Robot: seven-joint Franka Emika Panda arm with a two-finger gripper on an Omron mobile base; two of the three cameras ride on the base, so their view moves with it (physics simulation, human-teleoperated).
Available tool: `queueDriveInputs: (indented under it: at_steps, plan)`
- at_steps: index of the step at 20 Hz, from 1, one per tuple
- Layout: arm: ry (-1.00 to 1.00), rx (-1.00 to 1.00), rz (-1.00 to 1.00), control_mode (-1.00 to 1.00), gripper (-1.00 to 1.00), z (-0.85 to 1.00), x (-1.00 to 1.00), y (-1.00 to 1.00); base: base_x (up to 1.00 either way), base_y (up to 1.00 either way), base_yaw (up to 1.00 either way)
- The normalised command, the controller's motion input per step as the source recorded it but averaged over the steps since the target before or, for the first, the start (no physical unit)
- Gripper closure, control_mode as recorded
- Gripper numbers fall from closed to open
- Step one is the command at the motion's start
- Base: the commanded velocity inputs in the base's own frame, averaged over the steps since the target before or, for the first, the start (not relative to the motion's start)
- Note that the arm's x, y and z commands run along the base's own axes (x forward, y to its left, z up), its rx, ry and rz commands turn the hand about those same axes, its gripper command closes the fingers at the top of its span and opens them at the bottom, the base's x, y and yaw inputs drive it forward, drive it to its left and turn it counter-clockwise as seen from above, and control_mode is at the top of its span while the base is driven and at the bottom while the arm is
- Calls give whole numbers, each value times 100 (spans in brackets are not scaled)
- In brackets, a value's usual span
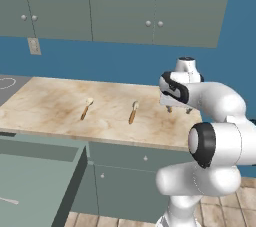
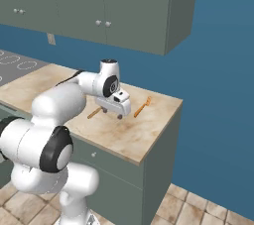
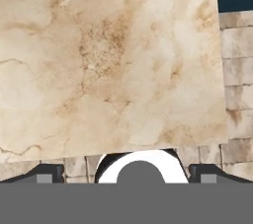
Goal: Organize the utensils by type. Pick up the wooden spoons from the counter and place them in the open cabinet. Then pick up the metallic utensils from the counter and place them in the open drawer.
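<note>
Two wooden spoons [image 1: 86, 108] [image 1: 133, 112] lie apart on the beige marble counter [image 1: 50, 106], handles toward the front edge. My gripper [image 1: 179, 109] hangs high above the counter's front edge to the right of both, open and holding nothing. From the right base view the gripper [image 2: 113, 114] covers part of one spoon [image 2: 94, 113]. In the hand view the gripper [image 3: 126, 173] looks down on bare counter [image 3: 113, 70]. The drawer [image 1: 80, 163] stands pulled out at lower left, and a thin silver-grey metallic utensil [image 1: 7, 200] lies inside it. The open cabinet is out of view.
An orange-brown utensil with a forked end [image 2: 143, 106] lies right of the gripper, near the counter's right end [image 2: 176, 104]. Upper wall cabinets [image 1: 125, 6] overhead have shut doors. A stovetop [image 1: 7, 83] borders the counter on the left. Tiled floor lies below.
</note>
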Motion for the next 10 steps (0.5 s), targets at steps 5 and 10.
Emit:
queueDriveInputs:
  at_steps: [5, 10]
  plan:
    - [0, -6, 0, -100, -100, -36, 34, -11, 0, 0, 0]
    - [-2, -1, 0, -100, -100, -9, 20, -14, 0, 0, 0]
